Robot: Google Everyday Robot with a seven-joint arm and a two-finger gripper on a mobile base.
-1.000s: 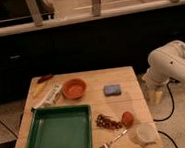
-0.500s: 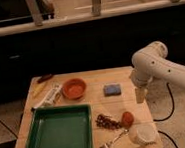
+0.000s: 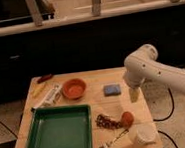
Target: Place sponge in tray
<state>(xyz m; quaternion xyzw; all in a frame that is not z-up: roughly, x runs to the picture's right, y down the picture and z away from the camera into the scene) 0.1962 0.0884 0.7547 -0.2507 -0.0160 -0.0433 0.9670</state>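
Gripper (image 3: 134,94): right of centre frame, hanging downward from the white arm (image 3: 156,73), over the right edge of the wooden table (image 3: 96,78). Fingers spread, nothing between them. Not touching any object.

Arm: enters from the right edge of the frame, runs up and left to a rounded joint, then drops to the gripper.

Sponge (image 3: 112,89): light-blue block, flat on the table, just left of the gripper and slightly above its tip in frame. Apart from the gripper, no contact. Not in the tray.

Tray (image 3: 56,133): green, square, raised rim, lower left of the frame, on the near-left part of the table. Nothing seen inside it. Well apart from the sponge, down and to the left of it.

Other items on the table:
- orange bowl (image 3: 74,88), left of the sponge, just above the tray's upper right corner
- white packet (image 3: 48,96), lying diagonally left of the bowl, near the tray's upper rim
- small yellow item (image 3: 39,89) and small red item (image 3: 44,78) near the upper left corner of the table; kind cannot be told
- round orange-red object (image 3: 126,117), below the sponge
- dark brown speckled patch (image 3: 106,121), just left of that object, between it and the tray
- fork (image 3: 113,140), lower centre, near the table's front edge
- white cup (image 3: 143,133), lower right corner of the table, below the gripper

Background: dark wall below a railing across the top of the frame
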